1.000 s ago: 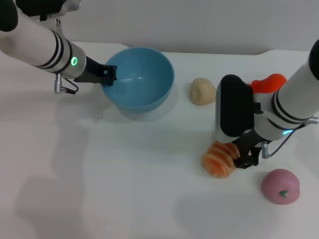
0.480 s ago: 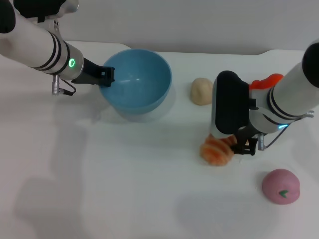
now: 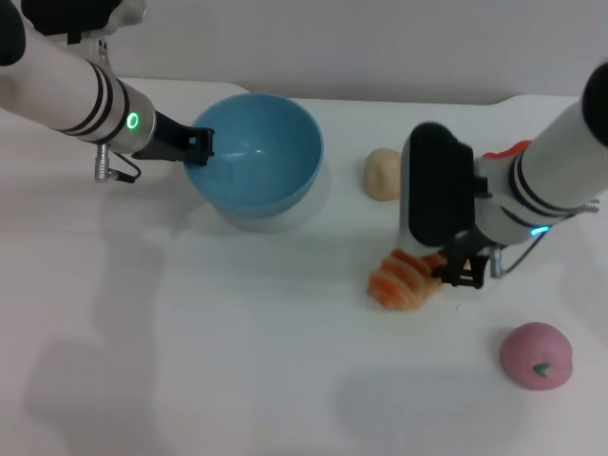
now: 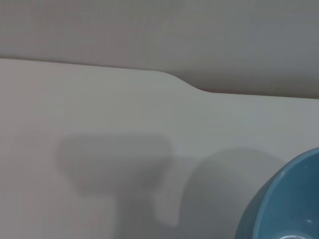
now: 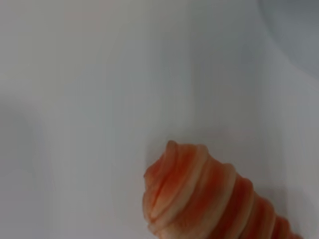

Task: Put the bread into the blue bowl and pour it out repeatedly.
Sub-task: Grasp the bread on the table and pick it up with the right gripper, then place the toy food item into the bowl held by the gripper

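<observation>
From my head view, my right pincer (image 3: 454, 268) is closing on the bread (image 3: 401, 282), which has shifted slightly toward ten o'clock since a second ago, nearer the blue bowl (image 3: 255, 161); the carry has not yet begun. My left pincer (image 3: 197, 146) grips the bowl's rim at nine o'clock, barely shifted. My left wrist view shows only the bowl's edge (image 4: 284, 199) and table (image 4: 99, 109). My right wrist view shows the bread (image 5: 199, 194) on the table.

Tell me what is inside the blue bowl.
Nothing visible: the blue bowl, gripped at its rim by the left gripper, shows only bare inside. The bread is outside, by the right gripper.
</observation>
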Motion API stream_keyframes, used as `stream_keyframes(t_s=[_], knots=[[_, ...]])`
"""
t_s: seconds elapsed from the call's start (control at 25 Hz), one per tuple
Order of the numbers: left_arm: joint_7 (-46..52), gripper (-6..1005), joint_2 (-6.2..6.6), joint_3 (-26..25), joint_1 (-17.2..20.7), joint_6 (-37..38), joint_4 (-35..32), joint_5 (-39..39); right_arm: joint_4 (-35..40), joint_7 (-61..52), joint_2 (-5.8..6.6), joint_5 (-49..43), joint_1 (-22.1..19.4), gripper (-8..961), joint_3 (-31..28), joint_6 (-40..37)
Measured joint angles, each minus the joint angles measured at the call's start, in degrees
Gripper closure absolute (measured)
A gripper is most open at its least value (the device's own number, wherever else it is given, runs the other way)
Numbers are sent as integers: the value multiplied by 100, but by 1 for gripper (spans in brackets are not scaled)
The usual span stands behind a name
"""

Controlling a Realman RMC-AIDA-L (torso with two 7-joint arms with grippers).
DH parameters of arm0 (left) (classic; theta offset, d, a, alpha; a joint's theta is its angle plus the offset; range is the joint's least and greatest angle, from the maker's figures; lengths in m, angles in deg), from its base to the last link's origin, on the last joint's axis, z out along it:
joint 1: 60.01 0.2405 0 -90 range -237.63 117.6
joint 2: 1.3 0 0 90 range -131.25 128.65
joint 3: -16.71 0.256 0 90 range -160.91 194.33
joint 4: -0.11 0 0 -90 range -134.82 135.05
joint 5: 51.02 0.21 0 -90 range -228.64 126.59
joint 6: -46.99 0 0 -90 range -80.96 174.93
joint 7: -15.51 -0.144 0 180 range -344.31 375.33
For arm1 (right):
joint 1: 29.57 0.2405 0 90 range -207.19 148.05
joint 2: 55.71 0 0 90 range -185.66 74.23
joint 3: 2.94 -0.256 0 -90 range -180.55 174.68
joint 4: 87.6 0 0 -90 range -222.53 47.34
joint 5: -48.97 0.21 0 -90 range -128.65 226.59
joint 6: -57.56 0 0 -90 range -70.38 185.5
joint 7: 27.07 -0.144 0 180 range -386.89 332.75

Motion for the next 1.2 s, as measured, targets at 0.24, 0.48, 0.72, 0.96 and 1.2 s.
stream_keyframes(t_s=[0.24, 0.48, 0.72, 0.96, 1.2], knots=[[-29, 1001, 5, 0, 3, -7, 0, 20, -629, 33, 41, -161, -230, 672, -596, 277], [-120, 1000, 5, 0, 4, -16, -8, 17, -863, 45, 58, -327, -296, 734, -1002, 360], [-220, 999, 6, 1, -19, -71, -9, 14, -1589, 49, 65, -545, -326, 796, -1416, 450], [-221, 1000, 5, 62, -34, -126, -9, 35, -2333, 69, 44, -527, -252, 825, -1395, 491], [-350, 1000, -26, 100, -49, -285, -1, 9, -2603, 238, -32, -247, -112, 849, -1155, 325]])
